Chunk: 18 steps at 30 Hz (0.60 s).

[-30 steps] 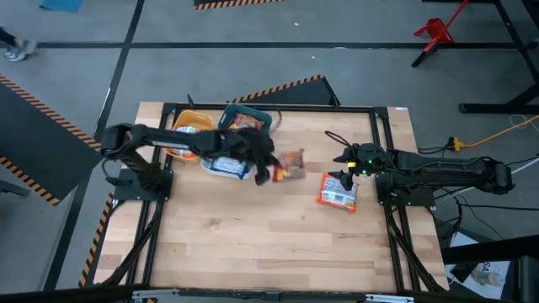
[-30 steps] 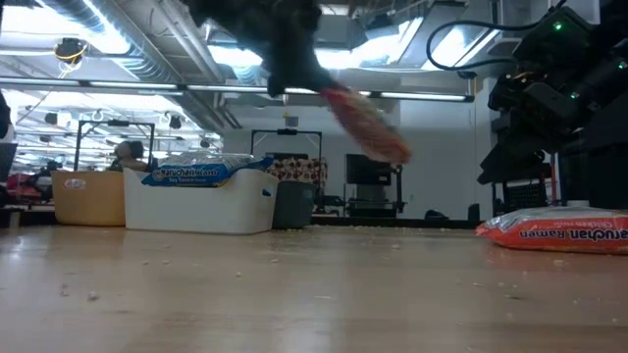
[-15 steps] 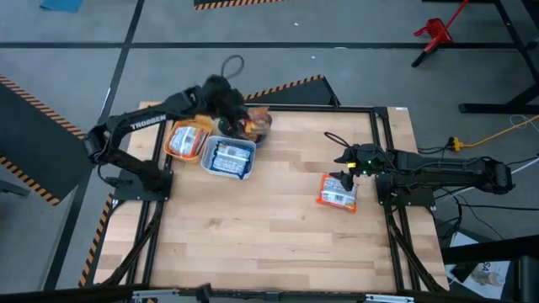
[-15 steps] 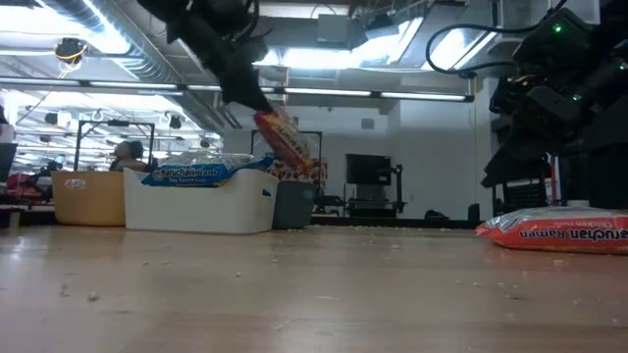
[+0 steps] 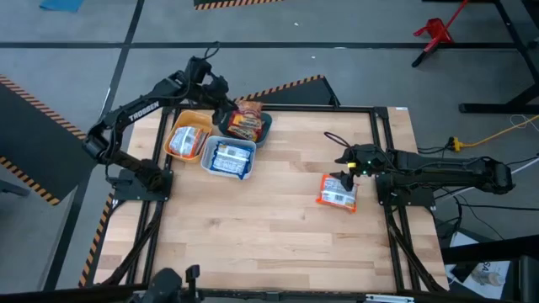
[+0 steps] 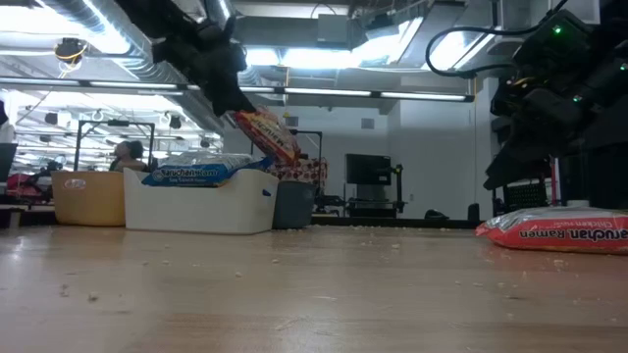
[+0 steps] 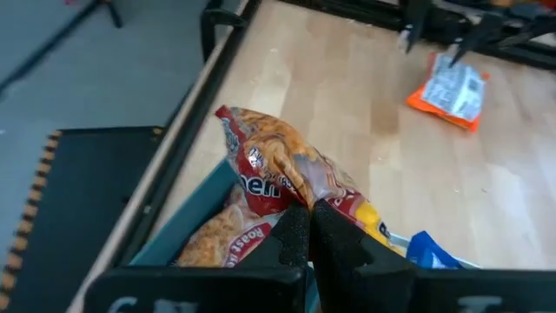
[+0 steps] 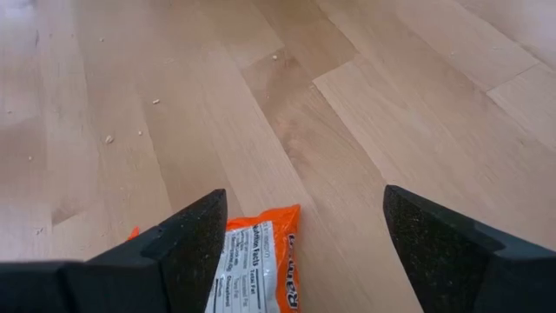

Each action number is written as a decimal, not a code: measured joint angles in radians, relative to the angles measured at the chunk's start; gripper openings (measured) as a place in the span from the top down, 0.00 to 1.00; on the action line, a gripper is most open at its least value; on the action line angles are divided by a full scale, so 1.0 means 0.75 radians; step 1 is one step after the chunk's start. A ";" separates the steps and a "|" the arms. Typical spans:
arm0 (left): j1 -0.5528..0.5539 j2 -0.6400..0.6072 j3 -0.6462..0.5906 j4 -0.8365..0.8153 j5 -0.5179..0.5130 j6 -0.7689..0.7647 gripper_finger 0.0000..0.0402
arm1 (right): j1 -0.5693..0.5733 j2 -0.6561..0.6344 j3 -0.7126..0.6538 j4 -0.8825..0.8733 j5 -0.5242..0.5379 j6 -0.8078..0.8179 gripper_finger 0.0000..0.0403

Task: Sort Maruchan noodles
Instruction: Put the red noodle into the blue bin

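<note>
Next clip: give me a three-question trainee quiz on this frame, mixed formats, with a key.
1. True or false: the left claw is shut on a red noodle packet above the teal bin.
2. Which bin shows a blue packet? A) yellow B) white C) teal
3. Fill in: the right claw is ____ over the orange packet lying on the table.

Key: 1 true. 2 B, the white bin. 3 open.

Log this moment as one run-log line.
left gripper: shut on red noodle packet, over teal bin | right gripper: open above orange noodle packet on table
</note>
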 joint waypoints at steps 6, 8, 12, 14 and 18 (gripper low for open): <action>0.032 0.120 0.000 -0.016 0.089 0.053 1.00 | 0.000 0.000 0.000 0.001 0.029 0.001 0.26; 0.038 0.160 -0.001 -0.017 0.112 0.083 1.00 | 0.000 0.000 0.000 0.001 0.029 0.001 0.26; 0.063 0.232 -0.001 -0.008 0.184 0.105 1.00 | 0.000 0.000 0.000 0.001 0.029 0.001 0.26; 0.081 0.253 -0.001 -0.007 0.174 0.123 1.00 | 0.000 0.000 0.000 0.001 0.029 0.001 0.26; 0.129 0.303 -0.001 0.000 0.180 0.127 1.00 | 0.000 0.000 0.000 0.001 0.029 0.001 0.26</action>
